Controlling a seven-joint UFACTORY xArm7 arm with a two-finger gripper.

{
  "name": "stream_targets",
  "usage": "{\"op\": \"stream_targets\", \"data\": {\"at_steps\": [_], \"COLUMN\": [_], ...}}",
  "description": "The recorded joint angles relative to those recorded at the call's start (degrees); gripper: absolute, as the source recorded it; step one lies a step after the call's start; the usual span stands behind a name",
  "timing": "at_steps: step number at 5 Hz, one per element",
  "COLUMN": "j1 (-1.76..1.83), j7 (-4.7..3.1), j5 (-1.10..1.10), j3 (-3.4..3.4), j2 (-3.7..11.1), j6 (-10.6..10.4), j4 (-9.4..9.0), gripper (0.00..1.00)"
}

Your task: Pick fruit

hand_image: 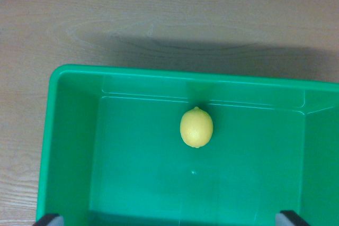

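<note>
A yellow lemon lies on the floor of a green plastic bin, close to the bin's far wall and a little right of its middle. Only the two dark fingertips of my gripper show, at the bottom corners of the wrist view. They stand wide apart, so the gripper is open with nothing between them. The lemon sits well above the fingertips in the picture, apart from both. Nothing else lies in the bin.
The bin rests on a light wooden table, which fills the top and left of the view. A dark shadow falls on the table behind the bin's far rim. The bin's right wall slopes in at the right edge.
</note>
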Motion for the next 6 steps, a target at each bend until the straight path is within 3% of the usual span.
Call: {"op": "stream_targets", "data": {"at_steps": [6], "j1": [-0.04], "j7": [-0.15], "j5": [0.03], "j3": [0.02], "j2": [0.49], "j6": [-1.01], "j4": [-0.6], "gripper": [0.0]}}
